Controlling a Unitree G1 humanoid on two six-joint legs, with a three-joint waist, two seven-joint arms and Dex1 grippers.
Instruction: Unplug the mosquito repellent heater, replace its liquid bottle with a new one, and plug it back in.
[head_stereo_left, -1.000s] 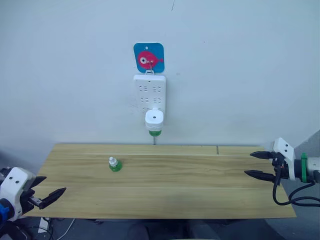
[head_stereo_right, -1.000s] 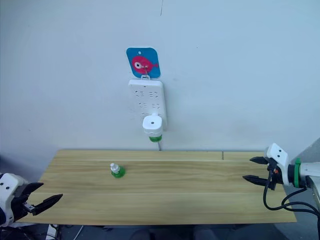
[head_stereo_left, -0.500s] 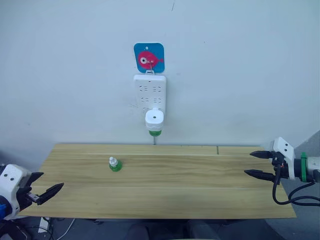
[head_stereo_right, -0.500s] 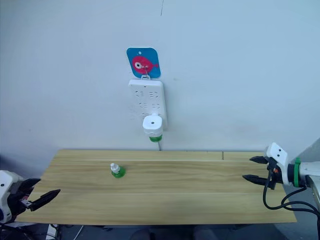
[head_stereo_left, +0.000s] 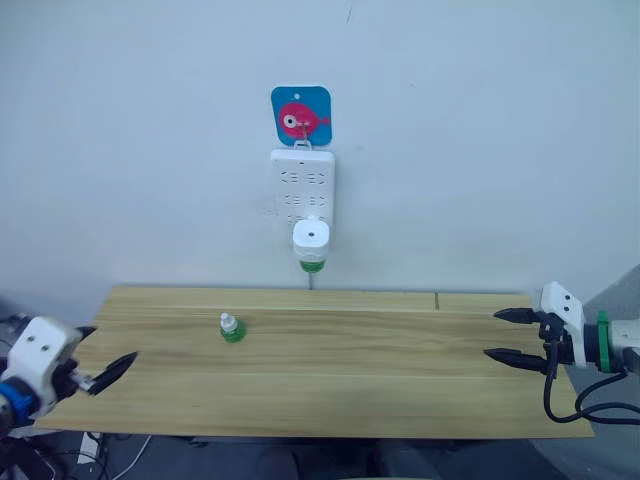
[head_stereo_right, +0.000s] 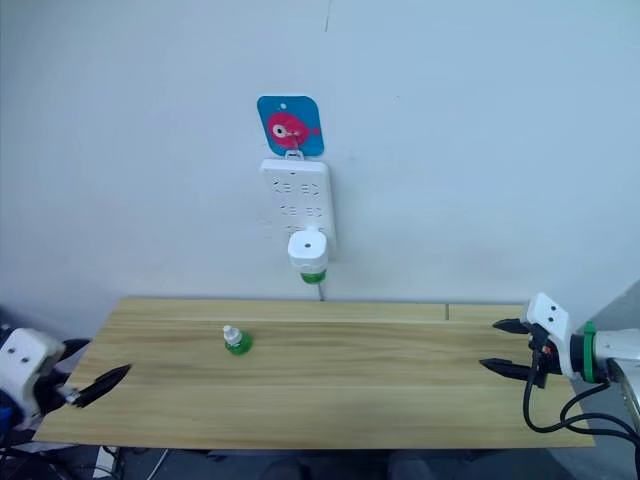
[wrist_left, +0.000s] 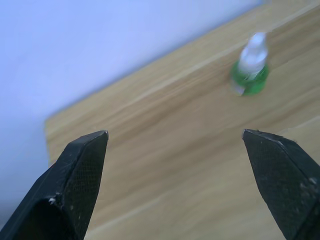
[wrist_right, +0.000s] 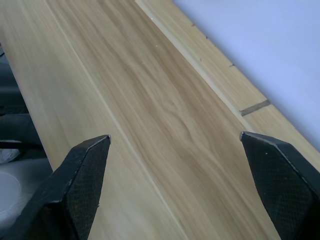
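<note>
The white mosquito repellent heater (head_stereo_left: 311, 236) sits plugged into the bottom of a white power strip (head_stereo_left: 302, 188) on the wall, with a green liquid bottle (head_stereo_left: 312, 265) hanging under it. A second small green bottle (head_stereo_left: 231, 328) with a white cap stands upright on the wooden table (head_stereo_left: 340, 380), left of centre; it also shows in the left wrist view (wrist_left: 251, 70). My left gripper (head_stereo_left: 108, 345) is open at the table's left end, well short of that bottle. My right gripper (head_stereo_left: 493, 334) is open and holds nothing above the table's right end.
A blue square hook plate with a pink fish (head_stereo_left: 300, 115) holds the power strip on the plain wall. A seam (head_stereo_left: 436, 300) crosses the tabletop near its back right. A black cable (head_stereo_left: 560, 395) loops under my right wrist.
My left gripper has risen and moved in over the table's left edge. My right gripper has shifted slightly left. The bottles and heater have not moved.
</note>
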